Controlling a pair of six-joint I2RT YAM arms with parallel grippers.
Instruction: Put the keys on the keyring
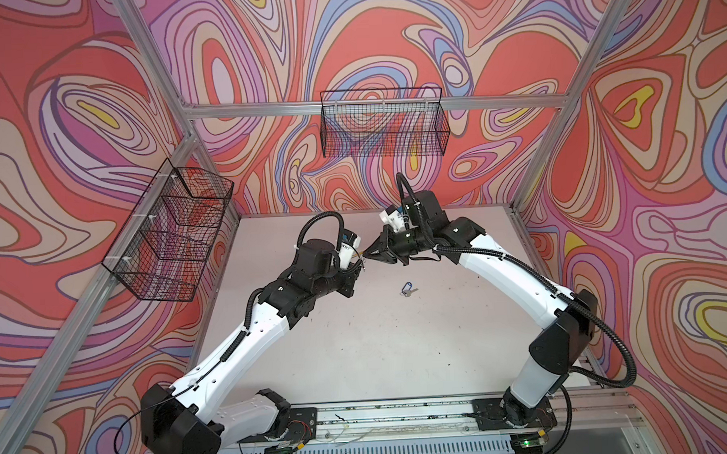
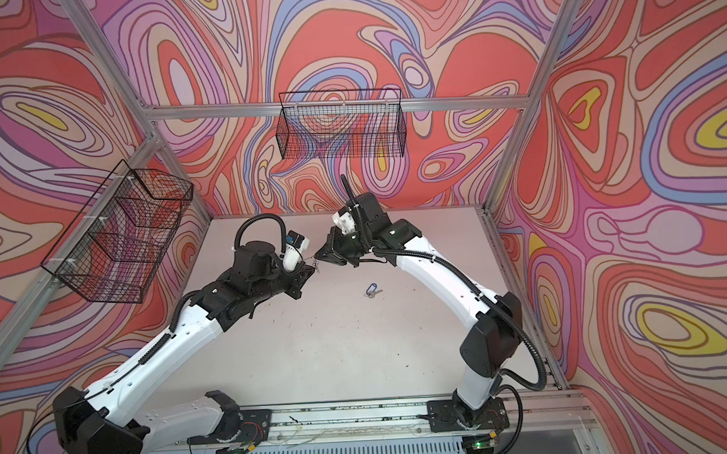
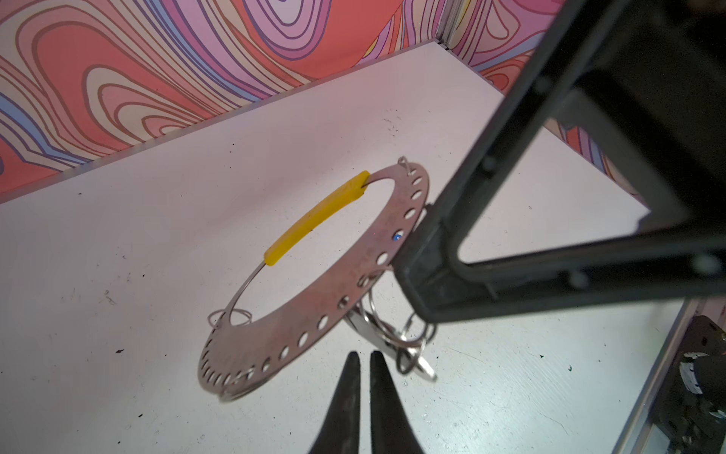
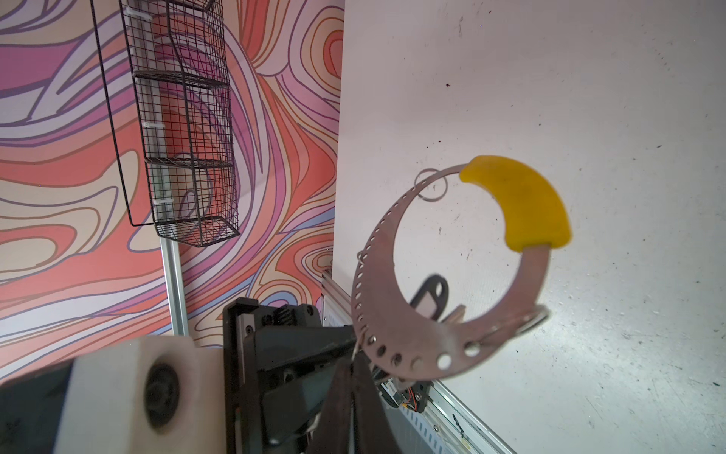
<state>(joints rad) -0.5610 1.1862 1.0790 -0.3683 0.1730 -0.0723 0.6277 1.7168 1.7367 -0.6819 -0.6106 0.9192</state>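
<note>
The keyring [image 3: 314,310] is a perforated metal hoop with a yellow segment [image 3: 314,220], held in the air above the table [image 1: 358,361]. My right gripper [image 4: 355,359] is shut on the hoop's rim. A silver key [image 3: 371,334] with split rings dangles under the hoop, and its black tag [image 4: 430,295] shows through the hoop in the right wrist view. My left gripper [image 3: 363,361] is just beside that key, shut with only a hair-thin gap and nothing between its fingers. The blue-tagged key [image 1: 406,289] lies alone on the table. In both top views the grippers meet mid-table [image 2: 315,265].
One wire basket [image 1: 383,123] hangs on the back wall and another wire basket [image 1: 170,230] on the left wall. An aluminium rail [image 1: 401,418] with the arm bases runs along the front edge. Patterned walls enclose the table on three sides.
</note>
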